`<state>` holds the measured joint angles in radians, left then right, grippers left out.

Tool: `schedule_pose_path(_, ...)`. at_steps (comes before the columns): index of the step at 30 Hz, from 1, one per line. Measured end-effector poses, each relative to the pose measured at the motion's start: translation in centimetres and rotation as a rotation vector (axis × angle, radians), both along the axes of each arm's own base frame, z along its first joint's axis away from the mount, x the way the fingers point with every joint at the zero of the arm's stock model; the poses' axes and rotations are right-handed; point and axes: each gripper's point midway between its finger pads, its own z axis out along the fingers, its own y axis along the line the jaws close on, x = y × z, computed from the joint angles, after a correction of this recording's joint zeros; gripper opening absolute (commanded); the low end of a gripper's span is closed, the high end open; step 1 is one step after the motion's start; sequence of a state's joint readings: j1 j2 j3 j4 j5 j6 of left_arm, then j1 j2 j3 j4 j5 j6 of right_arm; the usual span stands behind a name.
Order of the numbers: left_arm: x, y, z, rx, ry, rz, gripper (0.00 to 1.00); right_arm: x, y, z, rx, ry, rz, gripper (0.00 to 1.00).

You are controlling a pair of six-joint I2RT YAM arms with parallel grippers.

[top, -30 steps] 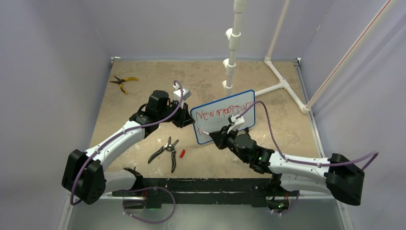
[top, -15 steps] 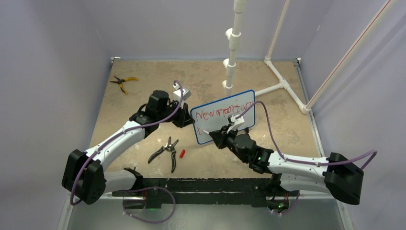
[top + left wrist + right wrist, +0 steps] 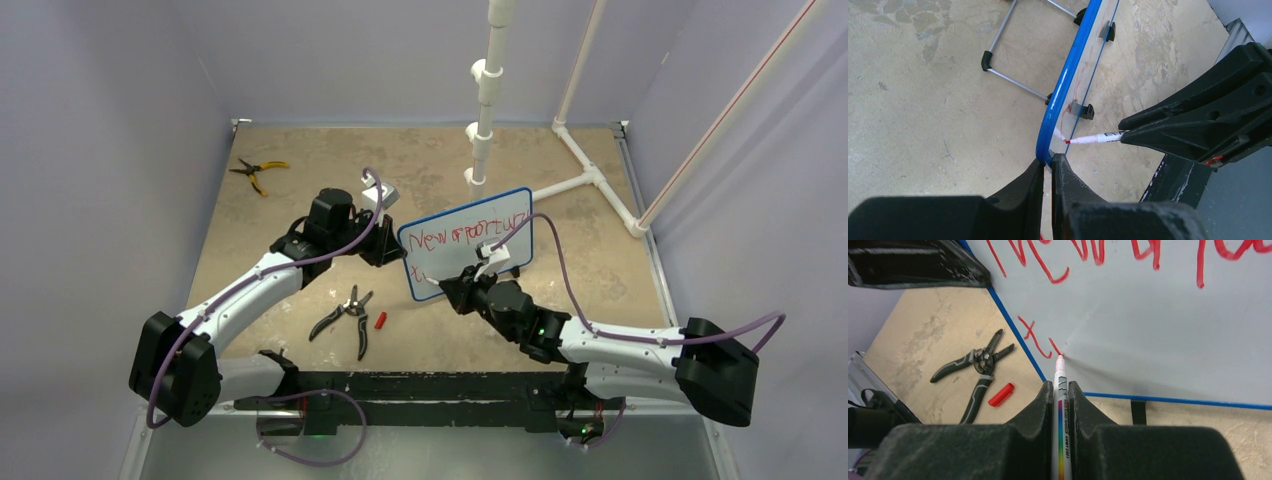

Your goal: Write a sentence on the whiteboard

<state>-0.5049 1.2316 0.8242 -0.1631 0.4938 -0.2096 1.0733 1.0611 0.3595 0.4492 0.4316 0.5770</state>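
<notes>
The whiteboard [image 3: 466,243] stands tilted mid-table, white with a blue frame [image 3: 1063,95]. The sentence [image 3: 470,233] is red lettering along the top row, with a short second row begun at the lower left [image 3: 1040,340]. My left gripper [image 3: 388,247] is shut on the board's left edge, as the left wrist view [image 3: 1047,162] shows. My right gripper [image 3: 450,288] is shut on a white marker [image 3: 1060,405]. The marker's red tip [image 3: 1060,357] touches the board at the end of the second row's strokes. The marker also shows in the left wrist view [image 3: 1093,139].
Black-handled pliers [image 3: 345,315] and a red marker cap [image 3: 380,320] lie near the board's left front. Yellow-handled pliers [image 3: 256,172] lie at the far left. A white pipe frame [image 3: 560,150] stands behind the board. Grey walls enclose the table.
The right gripper has moved slightly down at the board's lower row with the marker, adding to the red strokes. The left arm and board have not moved.
</notes>
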Motion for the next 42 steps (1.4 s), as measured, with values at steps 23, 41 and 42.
schedule_pose_path(23,0.0,0.0,0.0,0.000,0.000,0.000,0.00,-0.1,-0.2,2.5,0.042,-0.054,0.011,0.00)
schedule_pose_path(41,0.0,0.0,0.0,0.000,0.000,0.000,0.00,0.5,0.7,2.1,0.028,-0.061,0.013,0.00)
schedule_pose_path(42,0.0,0.0,0.0,0.000,0.000,0.000,0.00,0.5,0.7,2.0,0.026,-0.060,0.013,0.00)
